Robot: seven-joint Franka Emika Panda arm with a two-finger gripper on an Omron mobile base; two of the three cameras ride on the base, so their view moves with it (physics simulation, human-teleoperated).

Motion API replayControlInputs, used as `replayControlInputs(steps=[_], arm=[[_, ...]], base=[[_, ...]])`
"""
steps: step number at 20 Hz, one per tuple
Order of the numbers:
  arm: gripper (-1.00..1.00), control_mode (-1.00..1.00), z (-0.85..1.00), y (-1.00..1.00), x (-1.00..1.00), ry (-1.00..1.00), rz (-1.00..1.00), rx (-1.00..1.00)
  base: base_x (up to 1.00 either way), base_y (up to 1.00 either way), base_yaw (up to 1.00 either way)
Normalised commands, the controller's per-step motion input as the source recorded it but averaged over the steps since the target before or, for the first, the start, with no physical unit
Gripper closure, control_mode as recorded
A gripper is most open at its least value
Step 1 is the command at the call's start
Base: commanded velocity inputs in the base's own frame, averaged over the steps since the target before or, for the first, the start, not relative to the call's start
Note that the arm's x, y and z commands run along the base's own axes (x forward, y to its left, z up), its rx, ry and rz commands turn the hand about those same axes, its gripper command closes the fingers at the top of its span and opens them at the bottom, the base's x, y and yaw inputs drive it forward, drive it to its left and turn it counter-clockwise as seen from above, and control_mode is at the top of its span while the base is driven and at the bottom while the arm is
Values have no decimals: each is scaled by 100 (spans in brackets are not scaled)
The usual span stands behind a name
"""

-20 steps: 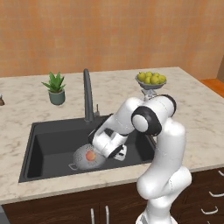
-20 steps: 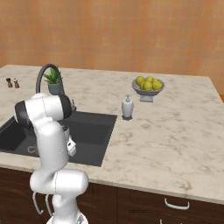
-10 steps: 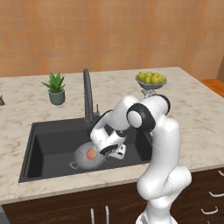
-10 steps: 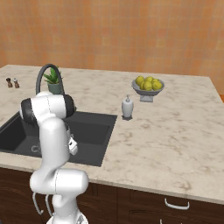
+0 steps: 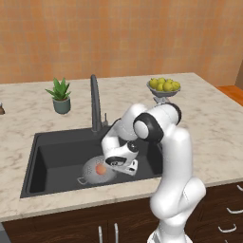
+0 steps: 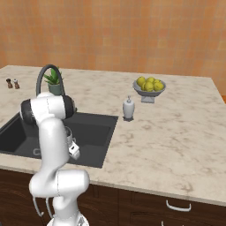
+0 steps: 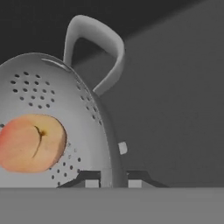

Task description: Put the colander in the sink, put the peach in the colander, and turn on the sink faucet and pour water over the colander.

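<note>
Dark sink (image 5: 57, 156) holds silver perforated colander (image 7: 83, 131); blushed orange peach (image 7: 31, 142) inside.

A warm orange-brown wall (image 5: 123, 38) with a faint tiled pattern rose behind the tabletop (image 6: 167, 132), a pale beige marble slab with light veining. Below the tabletop's front edge ran dark brown cabinets (image 6: 145, 207) with slim silver handles (image 6: 178, 206). On the tabletop, toward the wall, stood a small potted plant (image 5: 61, 95), a grey pedestal bowl of yellow-green fruit (image 6: 150, 88), a white soap dispenser (image 6: 128, 108) and 2 small shakers (image 6: 12, 83). Light was even and soft.
</note>
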Motion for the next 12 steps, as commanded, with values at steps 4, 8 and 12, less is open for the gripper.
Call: replayControlInputs(steps=[4, 8, 12], arm=[[-100, -100, -13, 0, 0, 0, 0, 7], [-100, -100, 5, -11, 0, 0, 0, 2], [-100, -100, 51, -14, 0, 12, 0, 0]], base=[[0, 0, 0], [0, 0, 0], [0, 0, 0]])
